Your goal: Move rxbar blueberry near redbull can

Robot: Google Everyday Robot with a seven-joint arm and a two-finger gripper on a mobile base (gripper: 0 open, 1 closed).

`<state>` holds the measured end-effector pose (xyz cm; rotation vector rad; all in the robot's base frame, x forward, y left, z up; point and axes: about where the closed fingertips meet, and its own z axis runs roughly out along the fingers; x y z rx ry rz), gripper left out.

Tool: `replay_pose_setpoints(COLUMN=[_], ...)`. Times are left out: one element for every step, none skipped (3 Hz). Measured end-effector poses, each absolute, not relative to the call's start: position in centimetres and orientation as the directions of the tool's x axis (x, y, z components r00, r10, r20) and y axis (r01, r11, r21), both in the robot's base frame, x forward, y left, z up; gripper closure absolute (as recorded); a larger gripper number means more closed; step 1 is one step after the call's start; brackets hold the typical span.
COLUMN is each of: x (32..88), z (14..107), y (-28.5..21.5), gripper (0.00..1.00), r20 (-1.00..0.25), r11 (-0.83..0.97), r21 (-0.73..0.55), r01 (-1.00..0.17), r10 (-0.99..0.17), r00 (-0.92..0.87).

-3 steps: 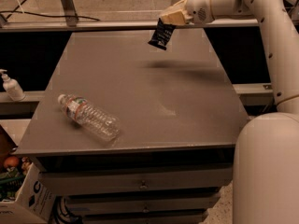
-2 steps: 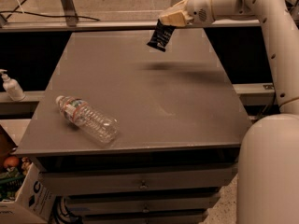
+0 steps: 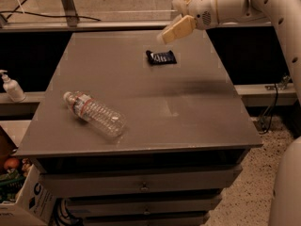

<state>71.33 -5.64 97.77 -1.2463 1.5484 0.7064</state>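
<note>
Small flat snack bar in a dark navy wrapper with white print (image 3: pixel 161 57) lying flat on the far half of the grey metal drawer-fronted table (image 3: pixel 188 102). White-and-tan two-finger gripper (image 3: pixel 171 22) above and just right of the bar, fingers spread, holding nothing. Clear plastic water bottle (image 3: pixel 94 114) on its side, front left, well apart from the bar.

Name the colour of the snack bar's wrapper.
The rxbar blueberry is navy-black with white print, camera view; gripper hovers nearby.
</note>
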Motion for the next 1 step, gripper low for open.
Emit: replay_pose_setpoints(x=[71.33], z=[97.76], y=[-5.63], gripper=[0.0], r20=[-0.929], r11=[0.302], r21=[-0.135], r01=[-0.944], r10=[-0.369], r00=[0.015])
